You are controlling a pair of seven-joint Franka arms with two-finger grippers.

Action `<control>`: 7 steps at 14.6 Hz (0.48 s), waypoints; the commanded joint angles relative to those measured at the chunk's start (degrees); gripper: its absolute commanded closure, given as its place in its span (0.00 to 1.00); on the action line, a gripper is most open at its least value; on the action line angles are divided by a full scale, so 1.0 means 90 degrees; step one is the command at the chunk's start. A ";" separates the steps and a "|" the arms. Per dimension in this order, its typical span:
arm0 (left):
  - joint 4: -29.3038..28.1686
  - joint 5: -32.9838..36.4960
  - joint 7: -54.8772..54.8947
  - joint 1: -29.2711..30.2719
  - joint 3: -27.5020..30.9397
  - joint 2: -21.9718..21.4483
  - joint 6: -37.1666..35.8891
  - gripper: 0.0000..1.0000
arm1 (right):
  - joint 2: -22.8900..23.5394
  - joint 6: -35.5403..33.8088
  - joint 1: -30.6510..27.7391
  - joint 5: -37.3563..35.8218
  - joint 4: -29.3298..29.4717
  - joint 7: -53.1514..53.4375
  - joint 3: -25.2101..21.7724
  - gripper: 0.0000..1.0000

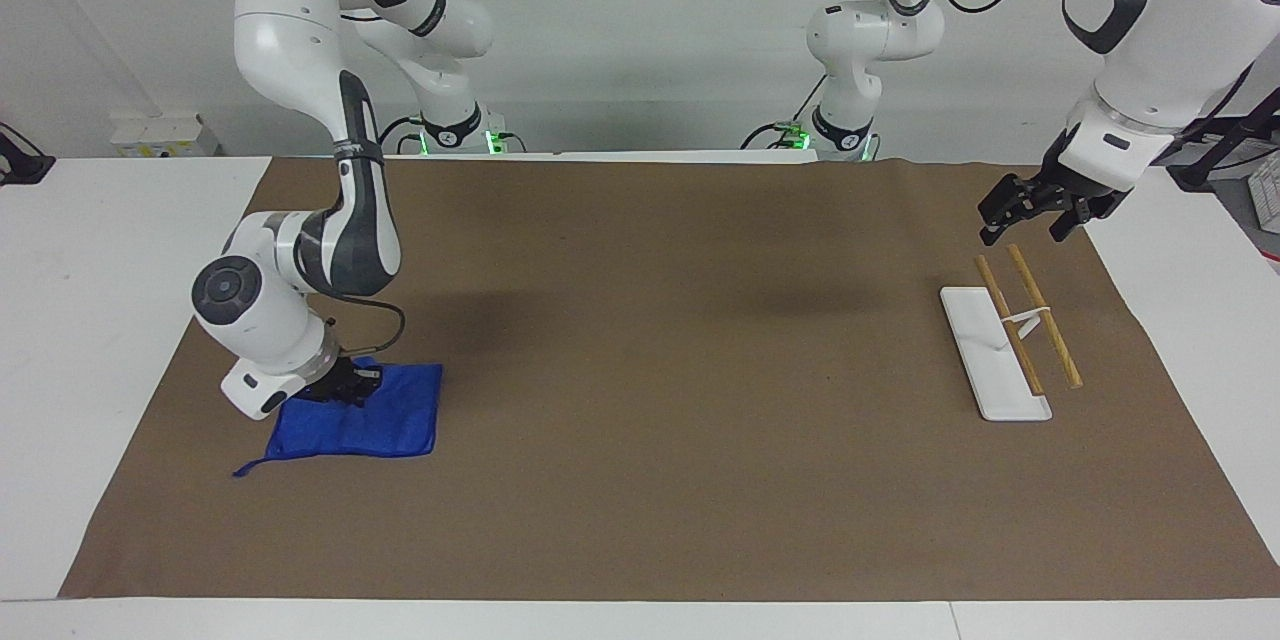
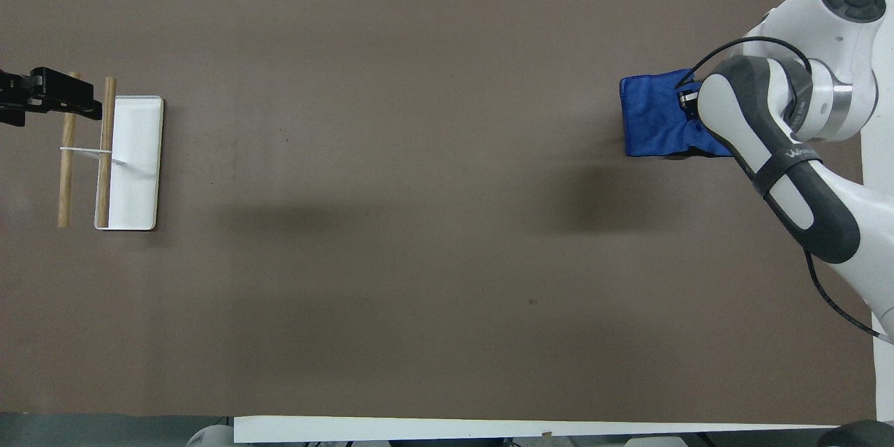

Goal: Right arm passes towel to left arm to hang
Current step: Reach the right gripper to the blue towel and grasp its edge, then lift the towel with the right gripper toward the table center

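We see a plain white wall point(image 1: 640, 40) across the top of the frame, a white table point(image 1: 90, 320) below it, and a brown mat point(image 1: 680, 480) covering its middle.

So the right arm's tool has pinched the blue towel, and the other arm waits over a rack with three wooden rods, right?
Not quite: the rack has two wooden rods, as the facing view shows. The right tool has indeed pinched the towel, and the left tool waits over the rack.
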 commanded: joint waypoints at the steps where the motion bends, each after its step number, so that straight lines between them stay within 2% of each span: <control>1: -0.0137 0.0046 -0.0098 -0.0164 0.0138 -0.0097 0.0081 0.00 | -0.0012 -0.0959 0.0309 0.0698 0.0784 0.0667 0.0043 1.00; 3: -0.0137 0.0055 -0.0098 -0.0164 0.0138 -0.0097 0.0081 0.00 | -0.0032 -0.1196 0.0640 0.1488 0.1107 0.1437 0.0043 1.00; 5: -0.0137 0.0046 -0.0098 -0.0164 0.0128 -0.0097 0.0090 0.00 | -0.0139 -0.1109 0.0904 0.2668 0.1118 0.2773 0.0043 1.00; 7: -0.0137 0.0007 -0.0379 -0.0164 0.0138 -0.0097 0.0119 0.00 | -0.0188 -0.1040 0.1275 0.3510 0.1118 0.3684 0.0043 1.00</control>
